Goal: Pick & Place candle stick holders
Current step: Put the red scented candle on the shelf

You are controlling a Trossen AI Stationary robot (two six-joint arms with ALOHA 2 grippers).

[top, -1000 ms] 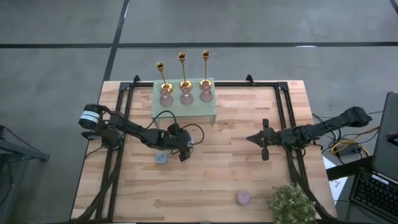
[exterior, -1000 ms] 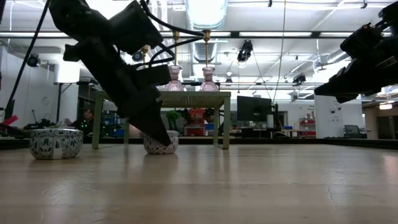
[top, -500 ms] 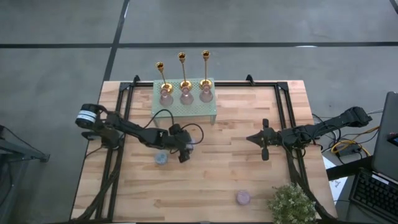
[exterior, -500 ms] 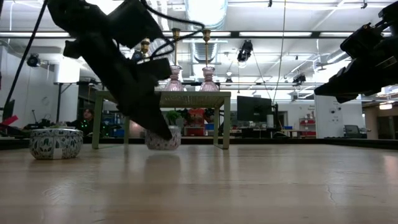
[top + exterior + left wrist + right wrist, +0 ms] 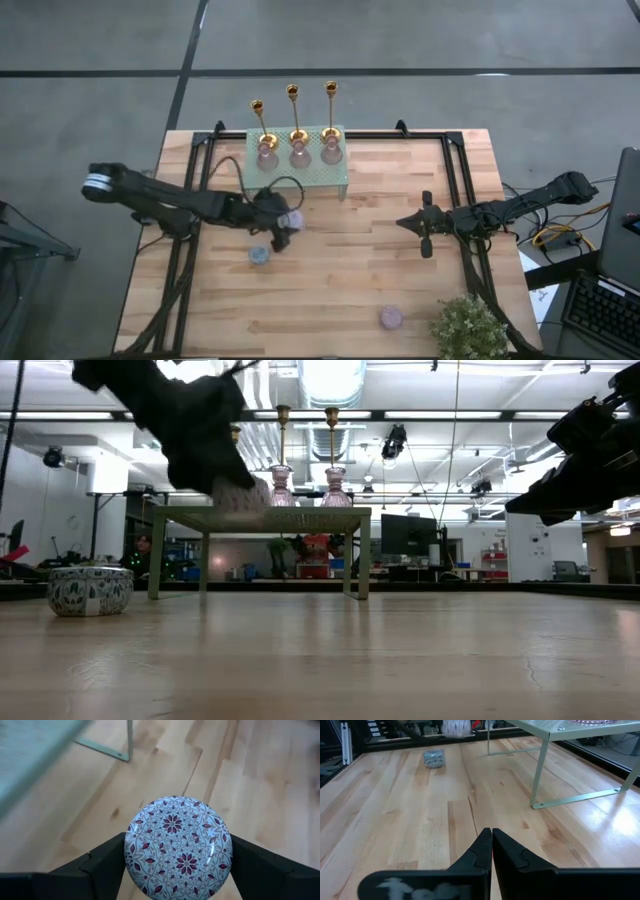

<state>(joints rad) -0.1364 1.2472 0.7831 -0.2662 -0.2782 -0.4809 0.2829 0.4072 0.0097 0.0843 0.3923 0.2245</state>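
My left gripper (image 5: 287,223) is shut on a small round holder with a purple flower pattern (image 5: 177,845), held above the table just in front of the pale green rack (image 5: 297,172). In the low view the holder (image 5: 243,495) is at about the height of the rack's top. Three gold candlesticks (image 5: 293,115) and three pinkish glass holders (image 5: 299,155) stand on the rack. A bluish round holder (image 5: 259,255) and a purple one (image 5: 391,318) rest on the table. My right gripper (image 5: 425,238) is shut and empty at the table's right. My left gripper pinches the patterned holder's round side wall (image 5: 131,855) between its two fingers (image 5: 107,862), one on each opposite side. The fingers come from above, slanting down. The holder is lifted clear of the table, its patterned top facing the wrist camera.
A bushy potted plant (image 5: 468,328) stands at the near right corner. Black rails (image 5: 455,160) run along the table's left, right and far sides. The rack's legs (image 5: 539,775) stand on the far middle of the wooden table (image 5: 340,290).
My left gripper has risen with the patterned holder and gone a little toward the table's left and far edge, toward the rack. The holder stood on the table a second ago and now hangs clear, at about the height of the rack's top.
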